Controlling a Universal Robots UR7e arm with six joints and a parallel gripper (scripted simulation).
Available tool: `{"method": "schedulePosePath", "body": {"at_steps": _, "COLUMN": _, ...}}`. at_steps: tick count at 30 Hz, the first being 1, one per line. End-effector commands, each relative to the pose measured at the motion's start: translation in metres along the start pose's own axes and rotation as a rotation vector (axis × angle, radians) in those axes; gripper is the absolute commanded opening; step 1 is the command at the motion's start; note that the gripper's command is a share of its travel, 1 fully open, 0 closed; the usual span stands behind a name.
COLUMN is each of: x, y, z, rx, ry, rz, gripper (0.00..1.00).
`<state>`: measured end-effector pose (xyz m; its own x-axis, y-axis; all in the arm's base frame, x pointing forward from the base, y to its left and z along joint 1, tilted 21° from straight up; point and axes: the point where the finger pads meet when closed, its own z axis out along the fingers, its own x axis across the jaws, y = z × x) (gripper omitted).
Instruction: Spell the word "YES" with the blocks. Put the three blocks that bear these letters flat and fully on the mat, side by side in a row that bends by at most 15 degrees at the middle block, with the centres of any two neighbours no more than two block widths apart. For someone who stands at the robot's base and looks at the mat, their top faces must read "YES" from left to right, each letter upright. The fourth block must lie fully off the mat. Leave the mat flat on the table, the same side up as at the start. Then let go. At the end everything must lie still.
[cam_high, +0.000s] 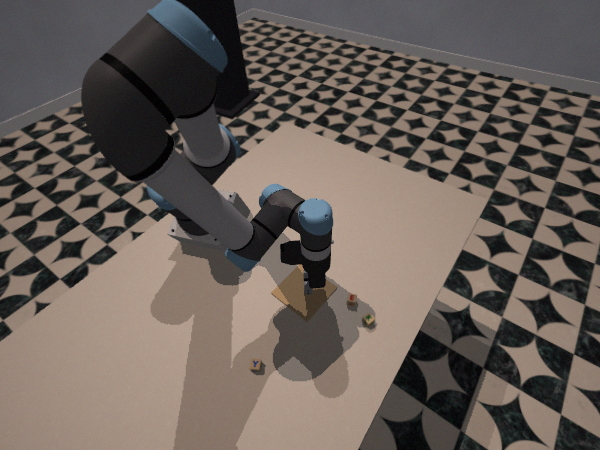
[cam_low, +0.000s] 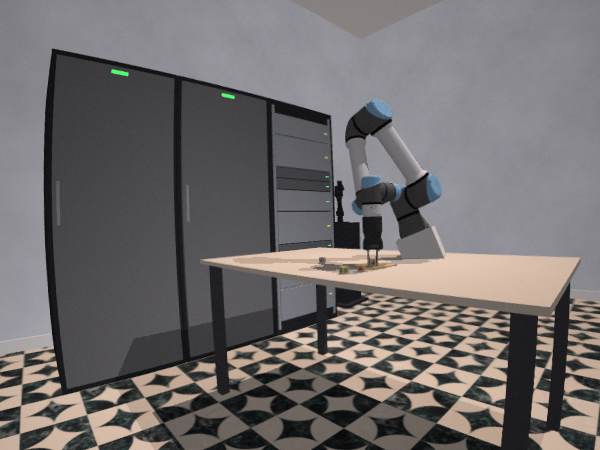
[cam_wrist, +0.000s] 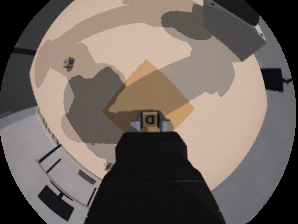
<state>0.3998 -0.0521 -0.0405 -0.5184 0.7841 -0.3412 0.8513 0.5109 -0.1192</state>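
Observation:
The orange-tan mat (cam_high: 286, 291) (cam_wrist: 150, 80) lies flat. My gripper (cam_high: 307, 289) (cam_low: 373, 264) (cam_wrist: 149, 116) points down over it, partly closed, its fingertips against two sides of the block with the dark letter D (cam_wrist: 150, 119). That block is low at the mat; any gap under it cannot be told. The blue Y block (cam_high: 255, 365) (cam_low: 322, 260) (cam_wrist: 69, 62) is on the table, well off the mat. The red E block (cam_high: 352, 299) (cam_low: 361, 269) lies off the mat's corner, hidden in the wrist view. The green-lettered block (cam_high: 369, 320) (cam_low: 343, 270) (cam_wrist: 108, 166) lies beyond it, turned; its letter is unclear.
The table (cam_high: 400, 215) (cam_low: 475, 275) ends a short way beyond the green-lettered block. The arm's base (cam_high: 195, 235) (cam_low: 421, 243) stands on the table behind the mat. Dark cabinets (cam_low: 115, 210) stand on the floor beyond the table. Arm shadows cross the mat and table.

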Motion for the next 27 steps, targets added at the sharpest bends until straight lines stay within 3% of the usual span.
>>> {"method": "schedulePosePath", "body": {"at_steps": 1, "x": 0.000, "y": 0.001, "z": -0.009, "rx": -0.004, "ry": -0.003, "rz": 0.000, "gripper": 0.49}}
{"method": "schedulePosePath", "body": {"at_steps": 11, "x": -0.001, "y": 0.002, "z": -0.050, "rx": -0.006, "ry": -0.005, "rz": 0.000, "gripper": 0.49}}
{"method": "schedulePosePath", "body": {"at_steps": 13, "x": -0.001, "y": 0.002, "z": -0.050, "rx": -0.006, "ry": -0.005, "rz": 0.000, "gripper": 0.49}}
{"method": "schedulePosePath", "body": {"at_steps": 21, "x": -0.001, "y": 0.002, "z": -0.087, "rx": -0.006, "ry": -0.005, "rz": 0.000, "gripper": 0.49}}
{"method": "schedulePosePath", "body": {"at_steps": 27, "x": -0.001, "y": 0.002, "z": -0.100, "rx": -0.006, "ry": -0.004, "rz": 0.000, "gripper": 0.49}}
